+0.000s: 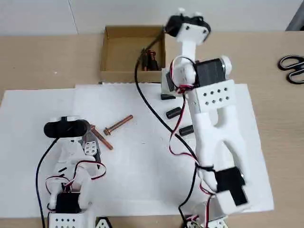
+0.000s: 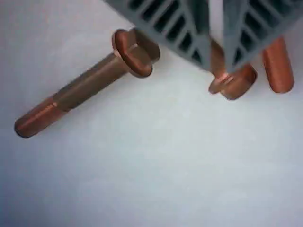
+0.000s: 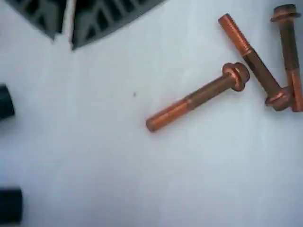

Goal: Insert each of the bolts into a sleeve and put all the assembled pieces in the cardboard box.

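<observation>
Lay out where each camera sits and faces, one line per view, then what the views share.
High view: fixed above the table, looking down on the white sheet, cardboard box, left arm and right arm.
Left wrist view: on the left arm's wrist, looking down close past the left claw at the lone bolt and two other bolts.
Right wrist view: on the right arm's wrist, looking down from farther up past the right claw at those bolts and two sleeves.
Shared: the lone bolt shows in all three.

Bright, even light falls across the white paper sheet [image 1: 142,166]; soft, faint shadows lie just beside the copper-coloured metal bolts [image 3: 199,97] on it.
</observation>
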You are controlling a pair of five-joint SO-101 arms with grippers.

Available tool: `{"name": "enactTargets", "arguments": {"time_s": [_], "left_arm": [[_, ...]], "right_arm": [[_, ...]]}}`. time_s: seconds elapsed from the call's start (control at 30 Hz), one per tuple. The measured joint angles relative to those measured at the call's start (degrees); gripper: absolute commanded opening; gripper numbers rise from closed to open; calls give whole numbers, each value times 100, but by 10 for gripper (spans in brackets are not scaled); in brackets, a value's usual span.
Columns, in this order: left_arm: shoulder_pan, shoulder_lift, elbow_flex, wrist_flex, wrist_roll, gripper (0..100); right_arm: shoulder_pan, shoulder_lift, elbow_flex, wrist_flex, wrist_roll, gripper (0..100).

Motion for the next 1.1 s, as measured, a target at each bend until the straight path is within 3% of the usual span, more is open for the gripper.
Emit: {"name": "enactTargets", "arguments": {"time_s": [0.3,0.53,0.7,1.1], "left_arm": [[0,0,0,0,0,6],[0,0,0,0,0,6],[9,0,0,0,0,6],[9,0,0,0,0,6]], "right_arm": [[290,-721,1767,-9,-1073,5],[800,-1591,2998,-18,-1266,5],[791,-2338,4097,-132,-1503,5],[800,-3051,6084,-2180,-1582,8]]}}
